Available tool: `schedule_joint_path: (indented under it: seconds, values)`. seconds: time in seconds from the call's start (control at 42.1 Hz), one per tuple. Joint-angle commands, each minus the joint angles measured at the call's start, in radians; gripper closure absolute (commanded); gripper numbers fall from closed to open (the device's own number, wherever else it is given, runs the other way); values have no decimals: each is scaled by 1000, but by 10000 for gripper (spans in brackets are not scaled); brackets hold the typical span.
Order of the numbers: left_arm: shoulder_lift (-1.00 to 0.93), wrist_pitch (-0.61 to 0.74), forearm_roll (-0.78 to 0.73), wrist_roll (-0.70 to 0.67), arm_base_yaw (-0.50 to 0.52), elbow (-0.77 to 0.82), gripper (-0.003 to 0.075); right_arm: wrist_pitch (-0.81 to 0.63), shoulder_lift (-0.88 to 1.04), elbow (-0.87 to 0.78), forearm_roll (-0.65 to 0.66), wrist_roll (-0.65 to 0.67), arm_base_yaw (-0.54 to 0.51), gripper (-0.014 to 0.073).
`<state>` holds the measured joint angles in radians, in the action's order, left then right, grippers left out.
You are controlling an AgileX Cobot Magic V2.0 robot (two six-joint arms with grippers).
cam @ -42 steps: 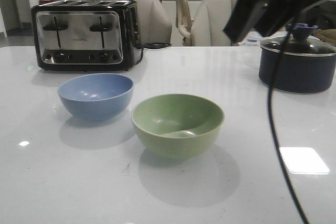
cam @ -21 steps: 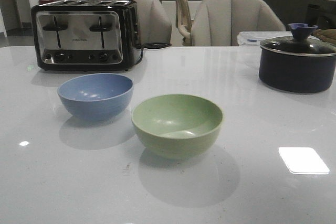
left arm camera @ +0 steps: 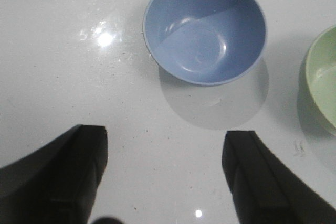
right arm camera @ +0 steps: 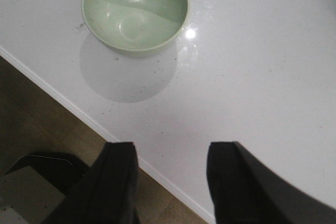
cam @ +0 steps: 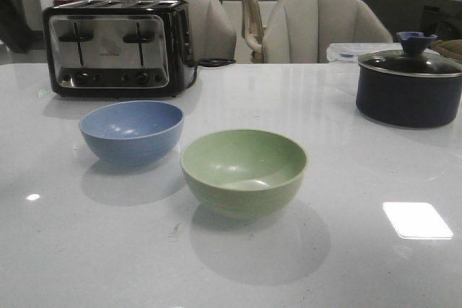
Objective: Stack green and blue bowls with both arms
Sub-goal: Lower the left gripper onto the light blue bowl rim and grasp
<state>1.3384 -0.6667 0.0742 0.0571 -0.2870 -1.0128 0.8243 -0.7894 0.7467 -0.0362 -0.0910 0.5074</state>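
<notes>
Now your bowls sit apart, both grippers spread and empty

You see the blue bowl (cam: 131,131) nearer the toaster (cam: 115,48); the green bowl (cam: 244,171) just beside it on the table (cam: 339,250); left gripper (left arm camera: 165,174) hovers near the blue one; right gripper (right arm camera: 170,182) above the table edge

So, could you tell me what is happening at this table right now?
Nothing is being handled yet. The blue bowl and the green bowl sit apart on the white table, both empty and unstacked. The left claw hangs open above the table near the blue bowl; the right claw hangs open over the table's edge, short of the green bowl. A toaster and a lidded pot stand behind.
</notes>
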Motion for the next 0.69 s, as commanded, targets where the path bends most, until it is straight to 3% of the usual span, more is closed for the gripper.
schedule_joint_path:
  seconds: [0.0, 0.38, 0.666]
  values:
    - [81, 59, 6, 2, -7, -98, 212, -55, 7, 27, 6, -9, -1, 162]
    - [493, 73, 1, 2, -7, -381, 212, -55, 7, 27, 6, -9, -1, 162]
    - [640, 83, -5, 2, -7, -494, 214, -55, 7, 27, 6, -9, -1, 162]
